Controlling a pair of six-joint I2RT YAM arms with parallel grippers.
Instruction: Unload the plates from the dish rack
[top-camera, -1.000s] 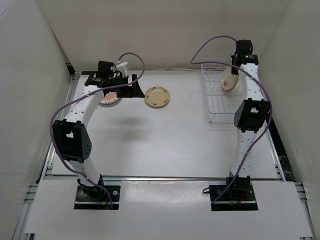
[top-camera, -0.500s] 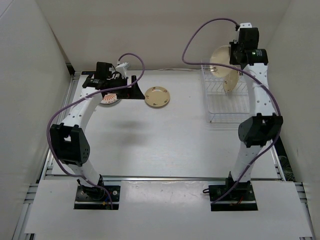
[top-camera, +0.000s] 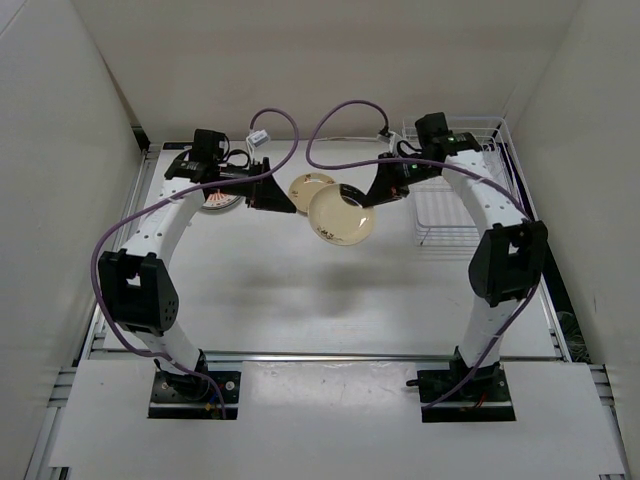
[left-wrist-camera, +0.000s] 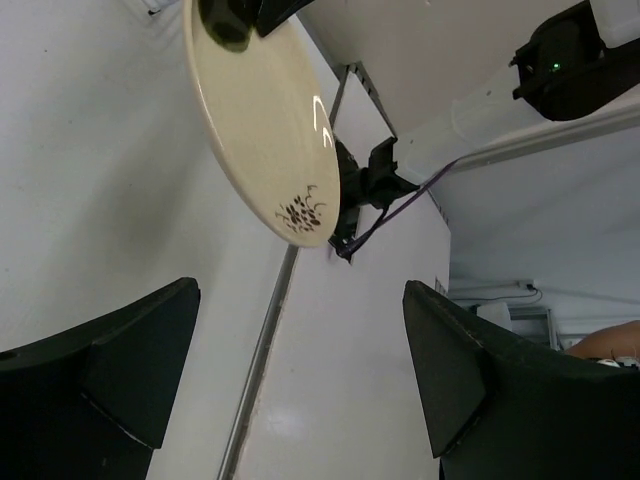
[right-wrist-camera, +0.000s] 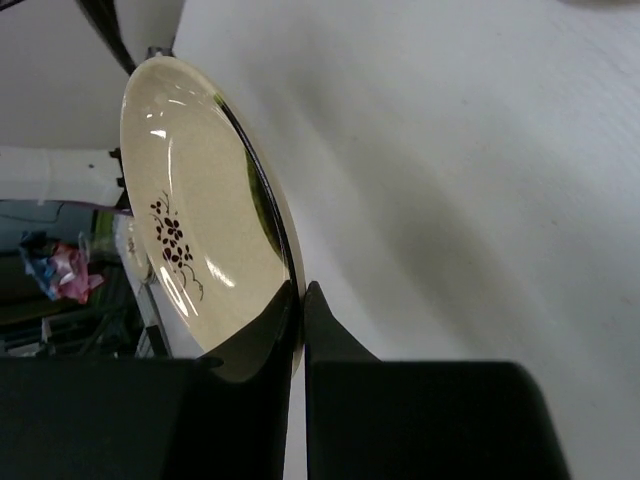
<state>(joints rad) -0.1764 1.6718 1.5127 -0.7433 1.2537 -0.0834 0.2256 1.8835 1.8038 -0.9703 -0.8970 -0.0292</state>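
My right gripper (top-camera: 372, 196) is shut on the rim of a cream-yellow plate (top-camera: 341, 216) with a dark flower sprig, held tilted above the table's middle back; it takes up the left part of the right wrist view (right-wrist-camera: 200, 240) and shows in the left wrist view (left-wrist-camera: 265, 120). A second cream-yellow plate (top-camera: 306, 185) lies flat behind it, partly hidden. The sunburst plate (top-camera: 218, 200) lies at the back left under my left arm. My left gripper (top-camera: 270, 196) is open and empty, just left of the held plate. The white wire dish rack (top-camera: 452, 195) stands at the back right and still holds a plate, hidden behind my right arm.
White walls close in the table on the left, back and right. Purple cables loop above both wrists. A metal rail (top-camera: 330, 354) runs along the table's near edge by the arm bases.
My right arm has swung left from above the rack, carrying the cream-yellow plate out over the table's middle. My left gripper has shifted slightly right and forward.
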